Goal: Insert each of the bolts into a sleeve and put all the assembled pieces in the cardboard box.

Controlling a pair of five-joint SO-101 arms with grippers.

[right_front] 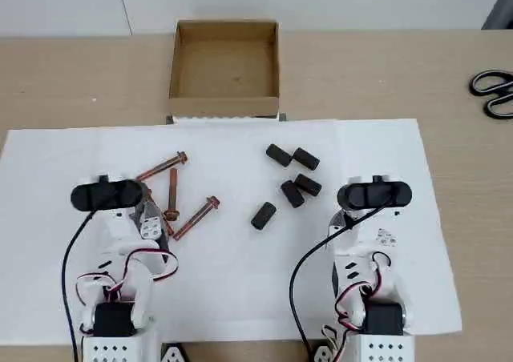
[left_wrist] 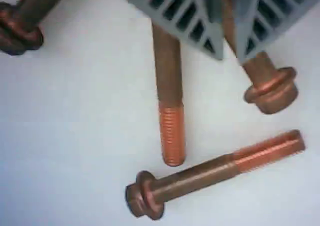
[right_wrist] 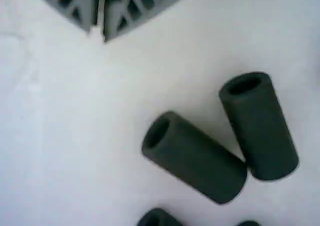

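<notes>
Several copper-coloured bolts (right_front: 171,194) lie loose on the white paper (right_front: 240,282) at the left; one of them (left_wrist: 210,173) lies flat, its head toward the camera. My left gripper (left_wrist: 231,58) hangs over them, shut with nothing held, a bolt shaft showing in the slit below it. Its grey fingers (right_front: 150,211) sit beside the bolts. Several black sleeves (right_front: 292,194) lie scattered at centre right. My right gripper (right_wrist: 100,33) is shut and empty, off to the side of two sleeves (right_wrist: 195,158) (right_wrist: 257,126). The cardboard box (right_front: 183,66) stands open at the back centre.
Black-handled scissors (right_front: 493,94) lie at the table's right edge. Both arm bases stand at the front edge, with cables trailing over the paper. Bare wooden table (right_front: 80,74) surrounds the box.
</notes>
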